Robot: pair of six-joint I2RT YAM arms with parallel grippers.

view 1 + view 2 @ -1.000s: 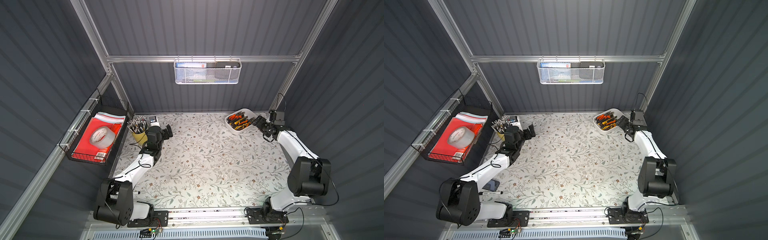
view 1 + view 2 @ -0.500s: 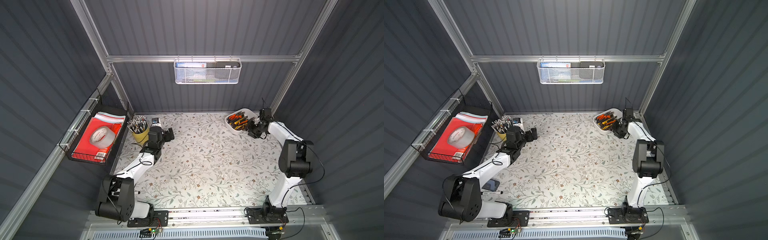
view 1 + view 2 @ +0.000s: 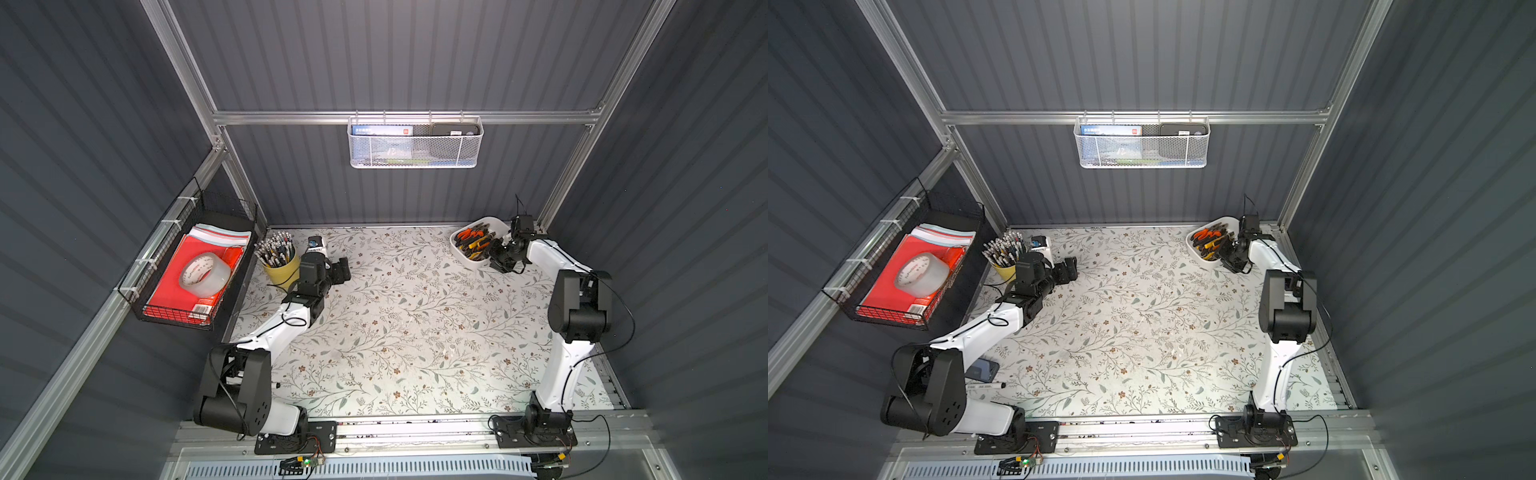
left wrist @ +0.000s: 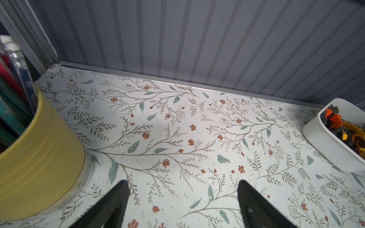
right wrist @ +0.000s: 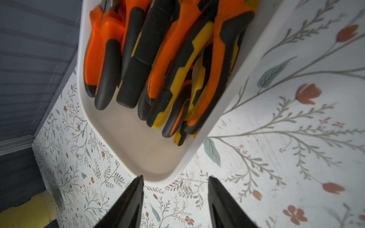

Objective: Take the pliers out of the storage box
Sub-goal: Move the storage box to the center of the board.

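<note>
The storage box point(image 3: 495, 220) is a shallow white tray at the back right of the floral table, seen in both top views point(image 3: 1230, 221). It holds several pliers point(image 3: 473, 242) point(image 3: 1209, 241) with orange-and-black and yellow-and-black handles. In the right wrist view the pliers point(image 5: 169, 65) lie piled with their handle ends toward the box's near rim point(image 5: 158, 178). My right gripper point(image 5: 174, 181) point(image 3: 500, 258) is open and empty, its tips at that rounded corner. My left gripper point(image 4: 182, 182) point(image 3: 343, 270) is open over bare table, far from the box point(image 4: 325, 147).
A yellow cup of pens point(image 3: 281, 269) stands by my left wrist. A black wire basket point(image 3: 137, 291) with tape hangs on the left wall and a white mesh basket point(image 3: 415, 143) on the back wall. A phone point(image 3: 982, 370) lies by the left arm's base.
My right arm has reached forward and down and its gripper has swung round to the box's near corner, with the jaws narrowed. My left gripper has drifted slightly and closed a little.
</note>
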